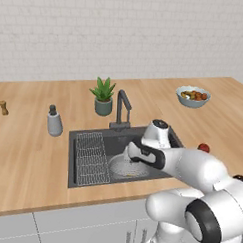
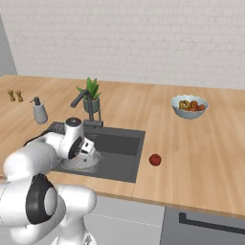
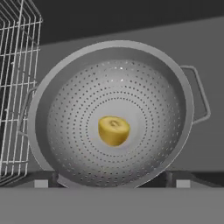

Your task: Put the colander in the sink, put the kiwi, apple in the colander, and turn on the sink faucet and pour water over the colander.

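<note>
kiwi (image 3: 113,130) sits in the colander (image 3: 74,109); jaws look spread and empty, probably. reaching for the apple (image 2: 155,160) could roll it along the tabletop (image 2: 191,143).

A kitchen is showing here: a wooden bench (image 1: 32,154) is running along a white brick wall (image 1: 122,33), carrying a dark sink (image 1: 86,182) with its sink faucet (image 1: 122,106), a soap bottle (image 1: 54,121), a potted plant (image 1: 103,96) and a fruit bowl (image 1: 192,96).

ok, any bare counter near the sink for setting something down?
Bare wood between the grey pump-top soap bottle and the dark grey rectangular sink, and between the small glossy red apple and the pale fruit-filled bowl. Crowded behind the sink.
</note>
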Motion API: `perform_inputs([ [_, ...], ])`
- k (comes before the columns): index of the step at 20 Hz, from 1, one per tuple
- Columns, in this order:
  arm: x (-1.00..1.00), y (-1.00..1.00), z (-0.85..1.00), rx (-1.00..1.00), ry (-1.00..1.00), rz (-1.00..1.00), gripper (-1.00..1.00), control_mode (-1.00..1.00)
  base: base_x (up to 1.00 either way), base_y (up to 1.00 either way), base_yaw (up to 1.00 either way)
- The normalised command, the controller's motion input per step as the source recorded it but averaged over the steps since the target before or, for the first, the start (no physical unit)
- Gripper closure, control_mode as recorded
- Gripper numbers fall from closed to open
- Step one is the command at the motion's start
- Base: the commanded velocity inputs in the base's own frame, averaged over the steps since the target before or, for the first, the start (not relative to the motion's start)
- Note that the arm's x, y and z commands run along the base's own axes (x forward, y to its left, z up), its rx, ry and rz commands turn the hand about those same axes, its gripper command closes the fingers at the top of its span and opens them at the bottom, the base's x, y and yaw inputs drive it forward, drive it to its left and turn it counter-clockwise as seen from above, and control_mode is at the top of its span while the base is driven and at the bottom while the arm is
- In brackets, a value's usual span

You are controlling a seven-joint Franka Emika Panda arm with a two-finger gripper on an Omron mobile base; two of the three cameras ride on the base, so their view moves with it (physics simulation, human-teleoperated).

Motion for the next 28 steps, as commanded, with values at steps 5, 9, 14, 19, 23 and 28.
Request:
perform_inputs([
  [5,-0.02,-0.37,0.97,0.07,0.00,0.00,-1.00,-1.00,0.00,0.00,0.00],
  [9,-0.03,-0.65,0.69,0.00,0.03,-0.03,-1.00,-1.00,0.00,0.00,0.00],
  [14,-0.10,-0.88,0.10,-0.09,0.03,-0.05,-1.00,-1.00,0.00,0.00,0.00],
  [19,-0.12,-0.97,0.01,-0.10,0.01,-0.03,-1.00,-1.00,0.00,0.00,0.00],
  [23,-0.04,-0.87,0.03,-0.08,0.00,0.00,-1.00,-1.00,0.00,0.00,0.00],
  [28,-0.01,-0.79,0.01,-0.07,0.00,0.00,-1.00,-1.00,0.00,0.00,0.00],
])
